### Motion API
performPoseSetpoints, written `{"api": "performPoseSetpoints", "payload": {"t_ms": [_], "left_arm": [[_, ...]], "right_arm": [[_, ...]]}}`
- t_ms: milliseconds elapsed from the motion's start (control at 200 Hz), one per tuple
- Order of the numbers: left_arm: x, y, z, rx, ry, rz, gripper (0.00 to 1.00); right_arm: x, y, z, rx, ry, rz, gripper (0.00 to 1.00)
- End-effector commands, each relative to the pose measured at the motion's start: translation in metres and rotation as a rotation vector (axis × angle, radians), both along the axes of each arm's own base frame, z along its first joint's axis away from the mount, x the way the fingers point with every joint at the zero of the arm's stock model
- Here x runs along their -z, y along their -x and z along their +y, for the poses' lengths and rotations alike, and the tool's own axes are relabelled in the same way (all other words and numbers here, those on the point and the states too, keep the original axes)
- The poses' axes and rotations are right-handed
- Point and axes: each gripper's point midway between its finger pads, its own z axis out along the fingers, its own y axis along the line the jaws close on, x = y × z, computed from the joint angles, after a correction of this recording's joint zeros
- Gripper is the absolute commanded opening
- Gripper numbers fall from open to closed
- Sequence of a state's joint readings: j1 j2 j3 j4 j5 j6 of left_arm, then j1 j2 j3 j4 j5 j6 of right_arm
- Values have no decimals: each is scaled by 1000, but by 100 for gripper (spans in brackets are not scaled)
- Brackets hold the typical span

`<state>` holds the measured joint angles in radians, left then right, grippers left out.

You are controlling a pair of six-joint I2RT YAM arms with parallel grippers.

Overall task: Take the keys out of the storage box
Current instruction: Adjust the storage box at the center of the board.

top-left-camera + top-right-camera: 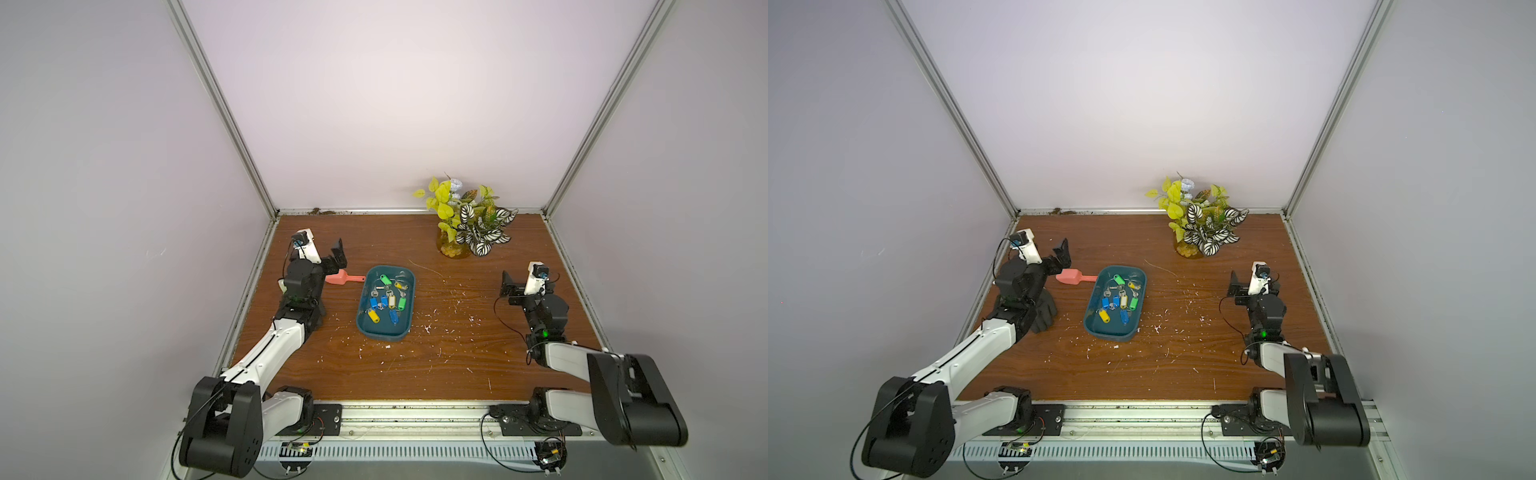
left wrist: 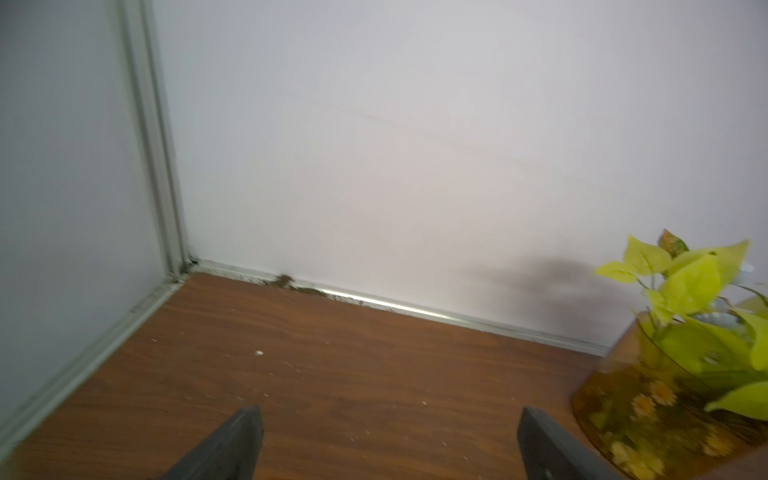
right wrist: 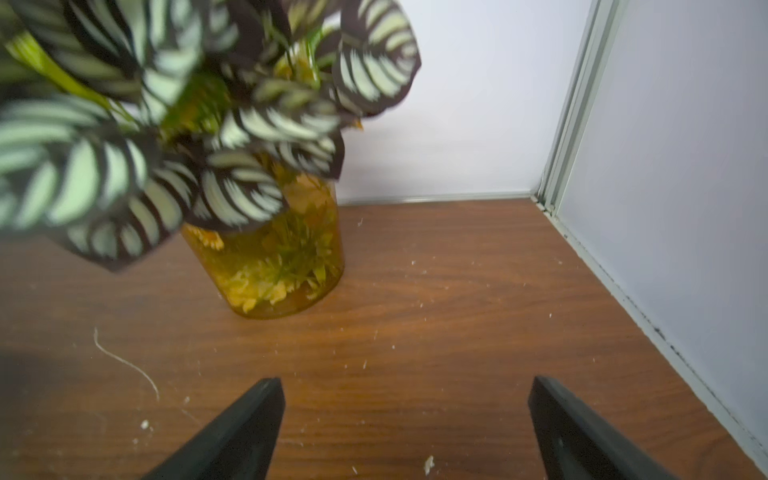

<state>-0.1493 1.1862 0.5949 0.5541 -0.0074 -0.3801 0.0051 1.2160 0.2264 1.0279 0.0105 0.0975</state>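
1. We see the storage box (image 1: 382, 335) mid-tabletop (image 1: 415, 374), the keys (image 1: 384, 301) all inside.
2. We see left jaws open, empty, near pink scoop (image 1: 337, 277).
3. Right jaws open, empty, well apart from box.
4. Plant (image 1: 469, 218) farthest back.

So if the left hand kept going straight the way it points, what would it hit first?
Likely the back wall: the open left hand points across the table toward it, and the potted plant sits off to one side of that line. Depth is unclear.
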Motion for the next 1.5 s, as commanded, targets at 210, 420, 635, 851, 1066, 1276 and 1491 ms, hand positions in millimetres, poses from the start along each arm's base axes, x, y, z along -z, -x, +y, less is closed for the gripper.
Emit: {"api": "performPoseSetpoints", "payload": {"t_ms": [210,420,635,851,1066,1276,1491], "left_arm": [[102,13,-74,277,162,460,99],[140,28,-90,284,159,576,99],[166,56,-102,305,145,697,99],[170,84,-111,344,216,726,99],[159,96,-125,409,279,725,99],[157,102,-135,462,291,745,99],[156,105,-141,489,289,745,99]], "right_arm": [[-56,18,45,-232,-322,-32,99],[-45,24,56,-293,-298,44,99],[-47,26,58,-304,-303,58,98],[-43,24,56,-286,-302,72,98],[-36,20,56,-281,-311,97,97],[-32,19,55,-274,-313,110,96],[-33,18,54,-269,-307,111,96]]}}
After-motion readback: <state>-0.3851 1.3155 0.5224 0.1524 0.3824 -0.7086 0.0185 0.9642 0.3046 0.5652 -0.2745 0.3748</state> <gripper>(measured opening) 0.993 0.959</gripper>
